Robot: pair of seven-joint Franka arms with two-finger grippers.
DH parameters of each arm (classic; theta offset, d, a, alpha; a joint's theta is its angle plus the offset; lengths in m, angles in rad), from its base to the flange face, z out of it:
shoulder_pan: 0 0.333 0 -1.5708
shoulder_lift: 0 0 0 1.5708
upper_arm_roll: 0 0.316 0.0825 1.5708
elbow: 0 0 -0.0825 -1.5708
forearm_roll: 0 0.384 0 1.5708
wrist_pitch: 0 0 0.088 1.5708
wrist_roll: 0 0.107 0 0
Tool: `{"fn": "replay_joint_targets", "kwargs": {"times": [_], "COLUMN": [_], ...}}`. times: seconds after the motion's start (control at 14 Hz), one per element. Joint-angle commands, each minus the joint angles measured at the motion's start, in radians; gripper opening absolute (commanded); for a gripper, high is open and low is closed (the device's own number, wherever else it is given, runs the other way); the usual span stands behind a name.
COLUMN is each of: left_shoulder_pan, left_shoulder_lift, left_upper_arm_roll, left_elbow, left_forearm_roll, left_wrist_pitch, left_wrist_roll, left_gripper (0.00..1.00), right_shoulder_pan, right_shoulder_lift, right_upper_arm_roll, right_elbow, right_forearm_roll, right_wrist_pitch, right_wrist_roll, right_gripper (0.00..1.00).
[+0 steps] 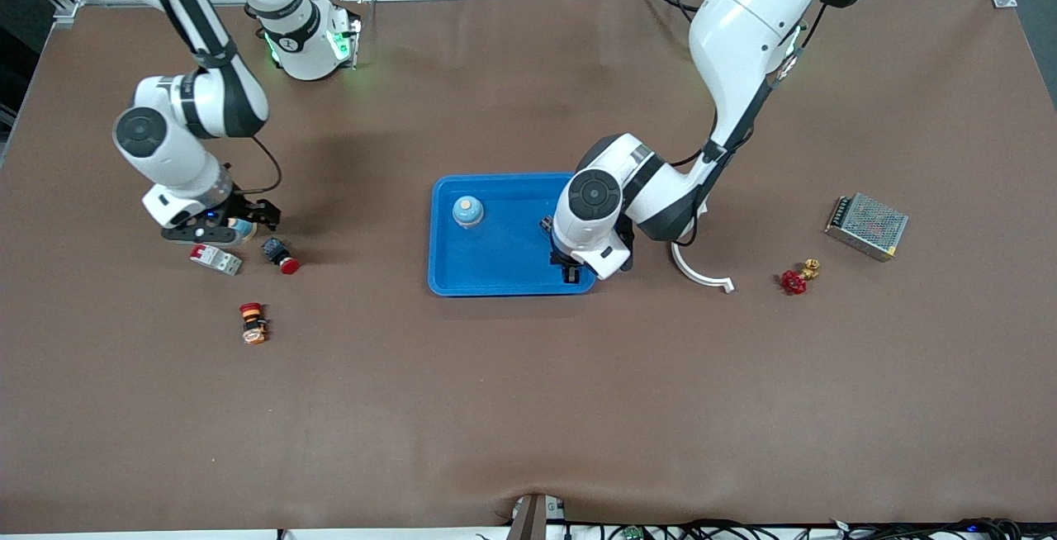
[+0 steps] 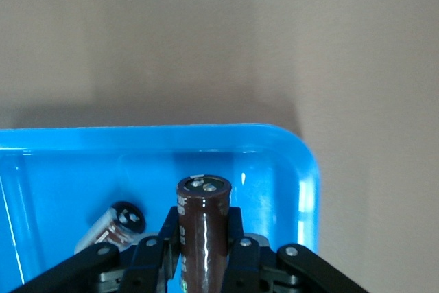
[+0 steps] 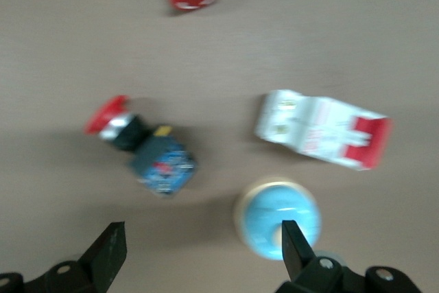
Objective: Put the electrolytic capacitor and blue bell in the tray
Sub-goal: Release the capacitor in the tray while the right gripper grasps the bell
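The left gripper (image 2: 204, 255) clamps a brown electrolytic capacitor (image 2: 203, 228) over the blue tray's (image 1: 495, 276) five-o'clock corner. The right gripper (image 3: 199, 252) hangs open over a blue bell (image 3: 278, 219).

Bright, even overhead light with soft shadows; the right wrist view seems motion-blurred.

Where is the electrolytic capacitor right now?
The electrolytic capacitor is clamped upright in the left gripper, low over the blue tray near the corner at the left arm's end, nearer the front camera.
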State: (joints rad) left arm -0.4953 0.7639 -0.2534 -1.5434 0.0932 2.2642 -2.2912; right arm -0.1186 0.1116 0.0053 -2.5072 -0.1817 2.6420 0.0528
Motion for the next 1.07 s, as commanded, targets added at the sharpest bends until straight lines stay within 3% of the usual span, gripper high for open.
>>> {"fn": "replay_joint_targets", "kwargs": {"times": [0.0,0.07,0.14,0.29,0.36,0.43,0.71,1.0], "left_shoulder_pan": [-0.023,-0.026,-0.025,-0.025,-0.026,-0.026,-0.002,0.075], "left_shoulder_lift": [0.028,0.035,0.037,0.038,0.038,0.034,-0.026,-0.127], "left_upper_arm_roll": [0.008,0.008,0.008,0.008,0.008,0.011,0.017,0.014], "left_elbow": [0.032,0.032,0.032,0.034,0.036,0.046,0.12,0.138], "left_forearm_roll": [0.0,0.003,0.006,0.006,0.008,0.011,0.025,0.011], "left_wrist_pitch": [-0.009,-0.009,-0.009,-0.009,-0.009,-0.009,-0.079,-0.195], "left_wrist_roll": [-0.025,-0.018,-0.008,-0.008,-0.007,-0.007,0.06,0.307], "left_gripper": [0.0,0.0,0.12,0.6,0.96,1.0,1.0,1.0], "right_shoulder_pan": [-0.104,-0.136,-0.156,-0.183,-0.188,-0.188,-0.162,-0.147], "right_shoulder_lift": [-0.011,0.009,0.031,0.063,0.069,0.071,0.069,0.089], "right_upper_arm_roll": [0.021,0.021,0.021,0.022,0.024,0.024,0.025,0.025], "right_elbow": [-0.024,-0.024,-0.025,-0.035,-0.047,-0.059,-0.082,-0.085], "right_forearm_roll": [-0.019,-0.019,-0.019,-0.016,-0.015,-0.01,-0.009,-0.009], "right_wrist_pitch": [0.059,0.093,0.122,0.174,0.202,0.222,0.23,0.239], "right_wrist_roll": [-0.099,-0.123,-0.129,-0.123,-0.113,-0.094,0.022,0.059], "right_gripper": [1.0,1.0,1.0,1.0,1.0,1.0,1.0,1.0]}}
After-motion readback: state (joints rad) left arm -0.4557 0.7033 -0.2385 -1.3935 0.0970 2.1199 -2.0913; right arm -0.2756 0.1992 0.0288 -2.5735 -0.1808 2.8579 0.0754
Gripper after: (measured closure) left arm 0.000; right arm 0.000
